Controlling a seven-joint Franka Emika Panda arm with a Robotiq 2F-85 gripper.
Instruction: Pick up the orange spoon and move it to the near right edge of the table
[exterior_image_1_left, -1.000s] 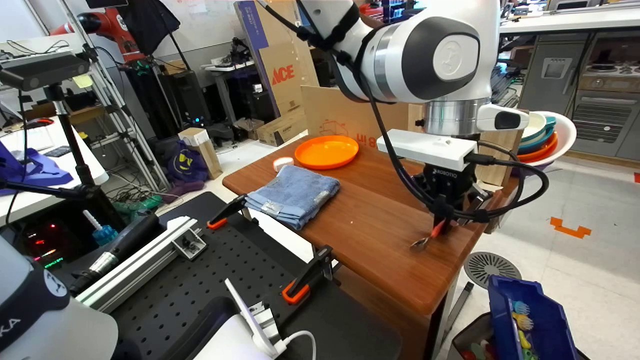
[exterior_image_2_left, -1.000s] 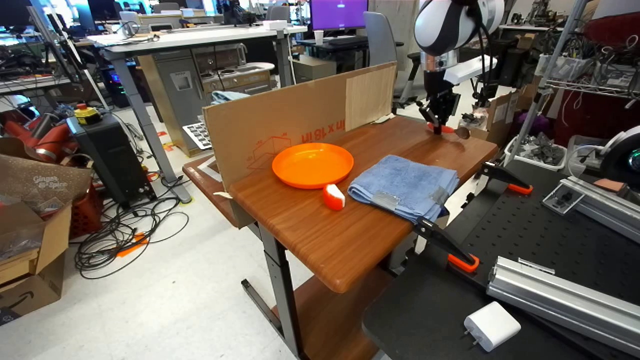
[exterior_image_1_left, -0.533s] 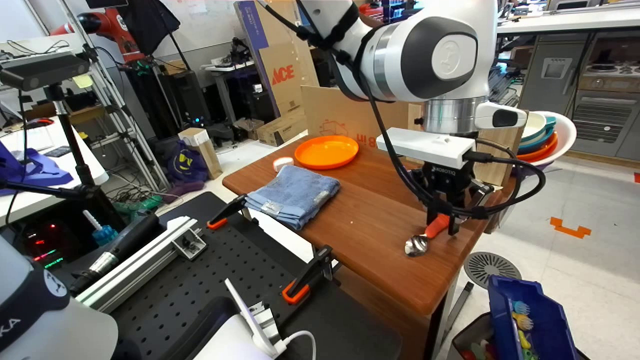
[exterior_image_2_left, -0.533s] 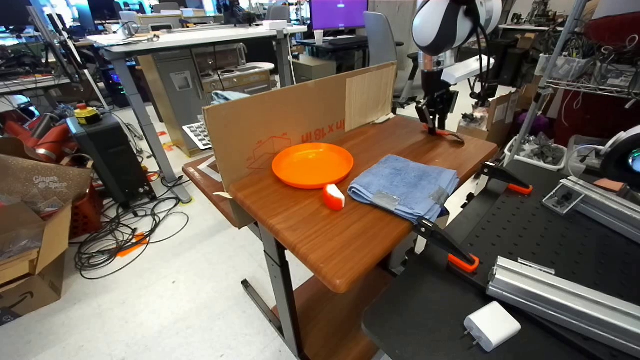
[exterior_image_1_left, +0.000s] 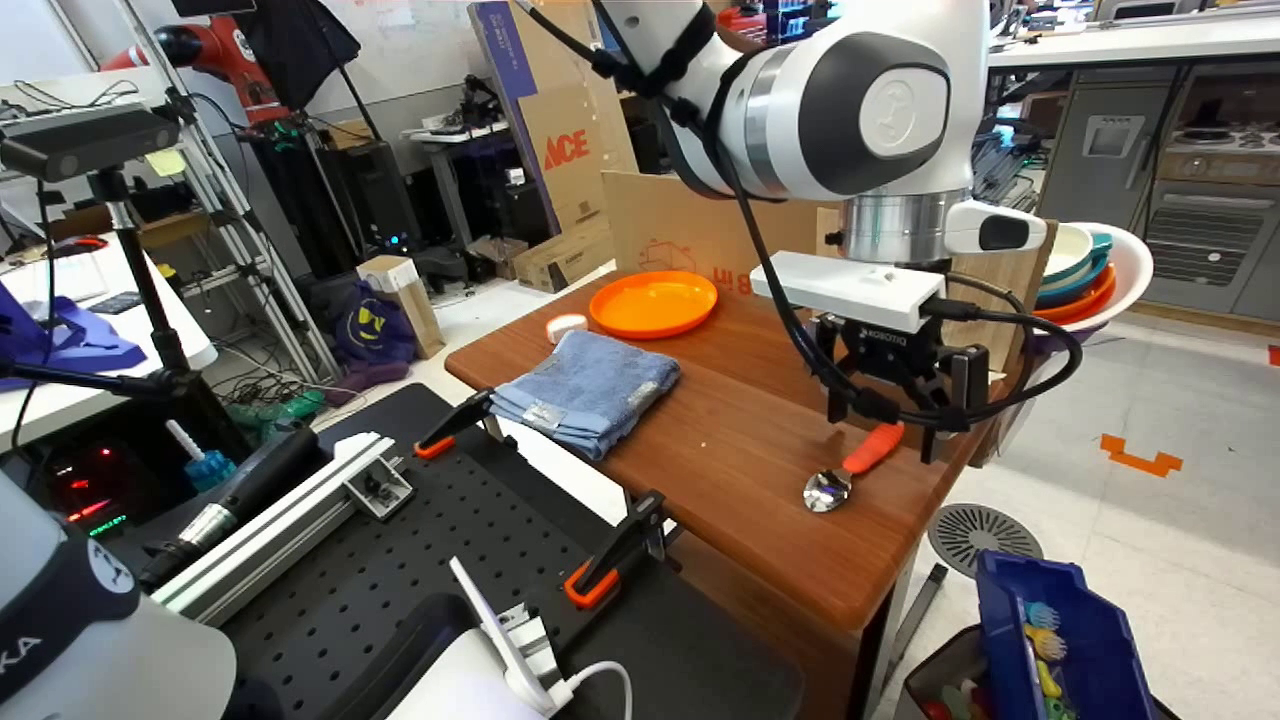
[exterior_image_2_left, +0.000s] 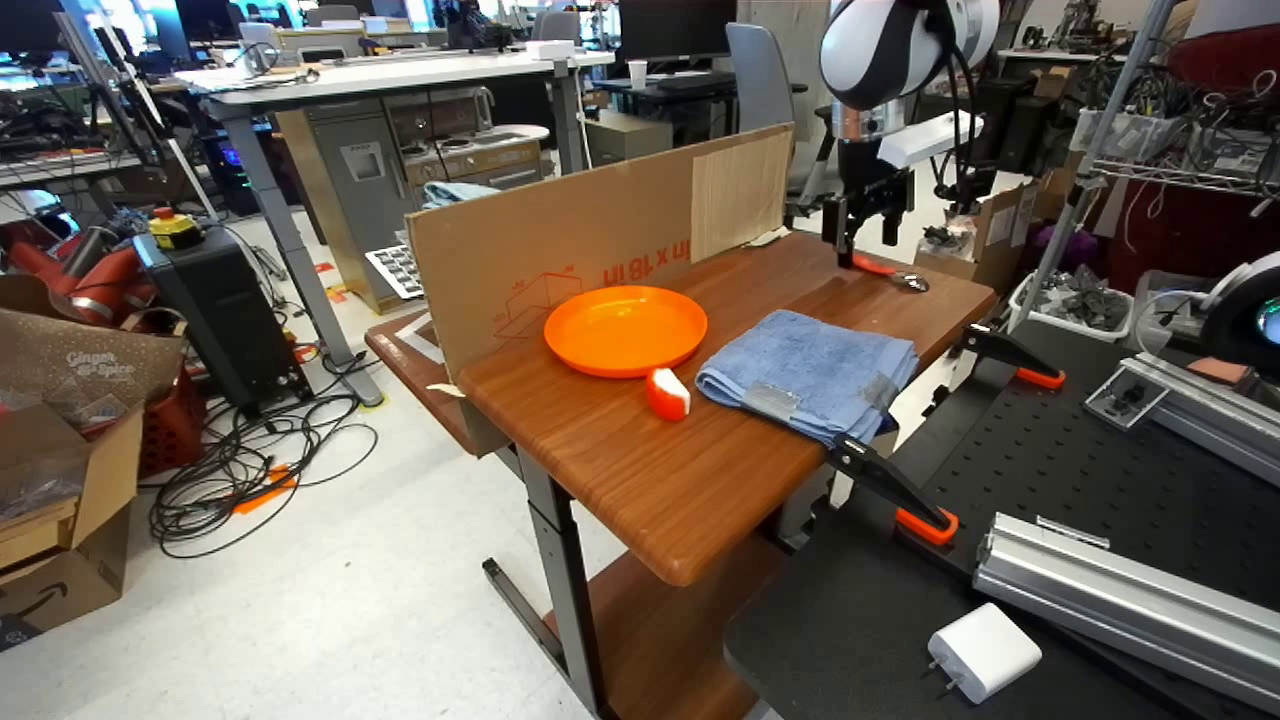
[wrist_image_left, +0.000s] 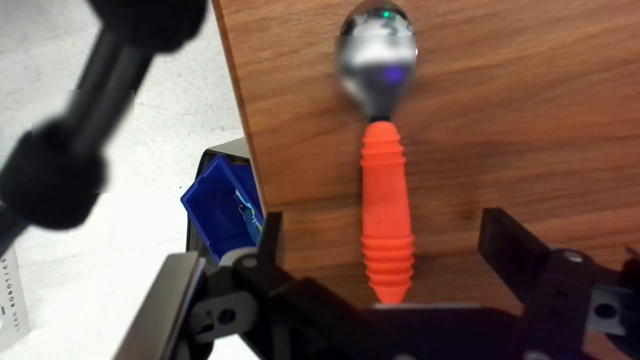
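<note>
The orange spoon (exterior_image_1_left: 872, 448), with an orange ribbed handle and a metal bowl, lies on the brown wooden table (exterior_image_1_left: 770, 520) close to its edge. In the wrist view its handle (wrist_image_left: 386, 200) runs between the two spread fingers, with a gap to each, and its bowl (wrist_image_left: 377, 60) points away from the gripper. My gripper (exterior_image_1_left: 883, 430) is open just above the handle end in an exterior view and holds nothing. From another angle, the spoon (exterior_image_2_left: 878, 268) rests flat beneath the gripper (exterior_image_2_left: 867, 248). The handle's very tip meets the gripper body's outline in the wrist view.
A folded blue cloth (exterior_image_1_left: 590, 392), an orange plate (exterior_image_1_left: 655, 304) and a small red-and-white object (exterior_image_2_left: 667, 394) sit farther along the table. A cardboard panel (exterior_image_2_left: 600, 220) stands along one side. Below the table edge is a blue bin (exterior_image_1_left: 1065, 640); a black perforated board (exterior_image_1_left: 480, 570) adjoins.
The gripper had been shut on the spoon's handle; its fingers have spread and it has risen slightly. The spoon has come out of the grip and now lies flat on the table.
</note>
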